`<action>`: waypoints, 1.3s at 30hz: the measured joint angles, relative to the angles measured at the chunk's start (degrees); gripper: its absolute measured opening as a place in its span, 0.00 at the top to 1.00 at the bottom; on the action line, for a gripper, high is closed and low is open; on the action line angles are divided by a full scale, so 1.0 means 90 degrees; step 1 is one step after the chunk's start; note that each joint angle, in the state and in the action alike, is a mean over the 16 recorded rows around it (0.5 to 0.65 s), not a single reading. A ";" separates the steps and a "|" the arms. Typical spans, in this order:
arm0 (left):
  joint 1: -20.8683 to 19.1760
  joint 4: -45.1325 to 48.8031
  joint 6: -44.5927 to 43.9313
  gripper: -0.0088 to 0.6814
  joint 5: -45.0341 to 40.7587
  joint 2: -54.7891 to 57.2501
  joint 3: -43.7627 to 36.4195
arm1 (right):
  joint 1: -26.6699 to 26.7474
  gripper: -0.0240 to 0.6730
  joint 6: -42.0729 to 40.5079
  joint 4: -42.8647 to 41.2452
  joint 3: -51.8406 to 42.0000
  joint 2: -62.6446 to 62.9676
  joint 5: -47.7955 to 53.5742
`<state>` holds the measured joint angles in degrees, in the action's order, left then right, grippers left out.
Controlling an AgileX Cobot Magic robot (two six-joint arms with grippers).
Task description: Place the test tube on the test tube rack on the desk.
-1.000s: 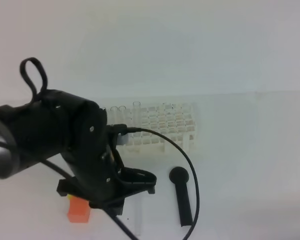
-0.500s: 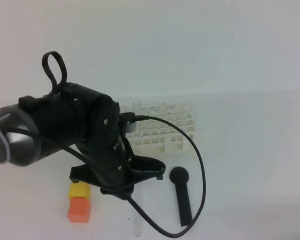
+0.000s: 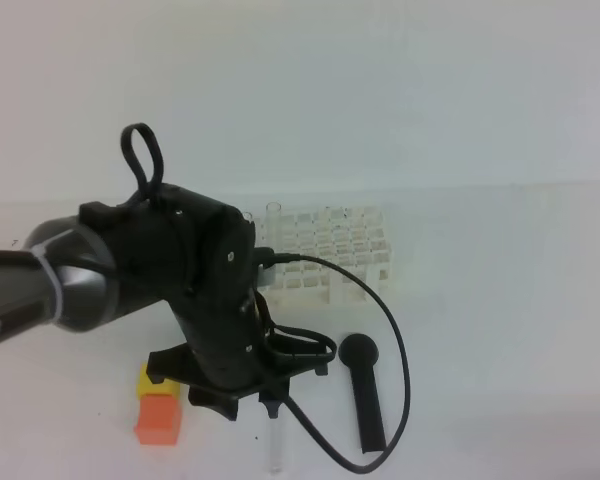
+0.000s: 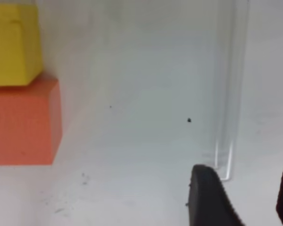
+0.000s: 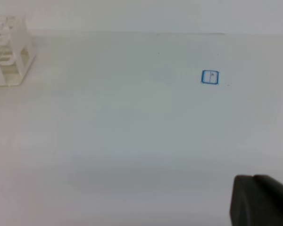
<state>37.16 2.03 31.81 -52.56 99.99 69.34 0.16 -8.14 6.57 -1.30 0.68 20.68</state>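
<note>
The test tube (image 4: 231, 84) lies flat on the desk (image 4: 141, 141), clear and thin; in the high view the test tube (image 3: 276, 447) shows faintly below the left arm. My left gripper (image 4: 245, 200) hovers over the tube's near end, open, its black fingertips (image 4: 207, 197) apart and holding nothing. From above, the left gripper (image 3: 272, 403) points down between the coloured blocks and the black stick. The test tube rack (image 3: 325, 255) stands behind the arm, with a few tubes upright in it. My right gripper (image 5: 262, 202) is shut over bare desk, out of the high view.
A yellow block (image 3: 150, 380) sits against an orange block (image 3: 158, 418) left of the tube. A black round-headed stick (image 3: 366, 392) lies to its right. The arm's cable (image 3: 400, 380) loops over the desk. A small blue square mark (image 5: 210, 76) is on the desk at the right.
The left arm has swung right and down over the upper end of the lying tube. The tube, blocks and stick have not moved.
</note>
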 joint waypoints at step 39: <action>0.0000 -0.0095 -0.0296 0.54 0.0314 0.1418 0.0483 | 0.0000 0.97 0.0000 0.0000 0.0000 0.0000 0.0000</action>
<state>37.16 1.18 29.15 -49.73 112.75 73.68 0.16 -8.14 6.57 -1.30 0.68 20.68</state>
